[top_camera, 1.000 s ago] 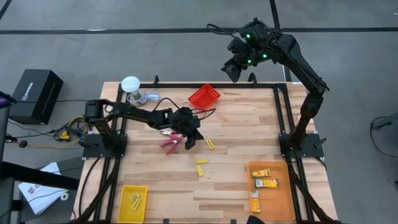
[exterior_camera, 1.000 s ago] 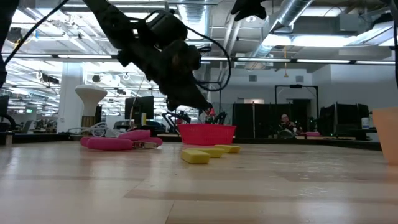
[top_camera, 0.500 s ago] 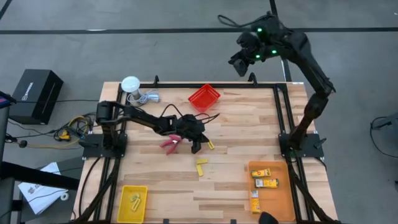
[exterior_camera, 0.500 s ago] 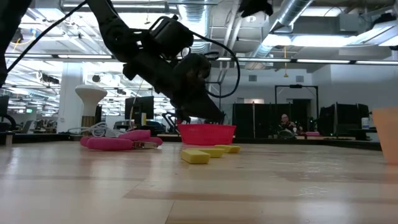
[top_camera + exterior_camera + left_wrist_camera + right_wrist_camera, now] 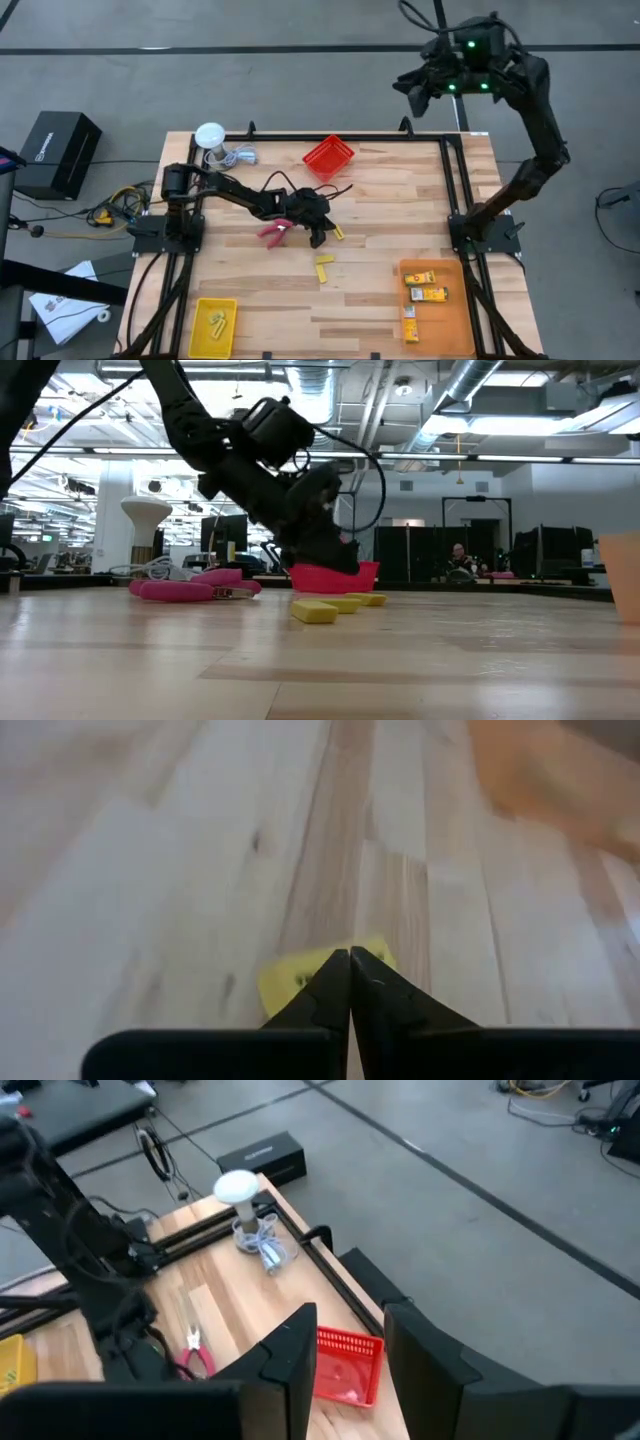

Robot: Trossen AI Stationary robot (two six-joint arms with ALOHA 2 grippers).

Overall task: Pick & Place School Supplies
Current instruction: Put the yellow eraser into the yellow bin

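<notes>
Down at the middle of the table (image 5: pixel 400 200), just right of the red-handled scissors (image 5: pixel 272 231): left gripper (image 5: pixel 320 234), a second ago hovering higher and farther left over those scissors, jaws a little apart. Now lowered almost to the wood and clenched tight, fingertips meeting in the left wrist view with a small yellow piece (image 5: pixel 285 982) right at their points. Cannot tell whether that piece is pinched or merely touched, since the closed tips leave no visible gap for it.

Two more yellow pieces (image 5: pixel 323 265) lying loose a little nearer, untouched. Scissors unmoved on the wood.

Swung away meanwhile: right gripper (image 5: pixel 415 90), from above the far edge near the red bin (image 5: pixel 329 156) to high beyond the table's far right corner, fingers apart, holding nothing.

Probably the grasp step for one yellow piece, with the yellow bin (image 5: pixel 213 301) at the near left as the likely destination. Small boxes (image 5: pixel 428 294) already sitting in the orange bin (image 5: pixel 432 264) at the near right.
</notes>
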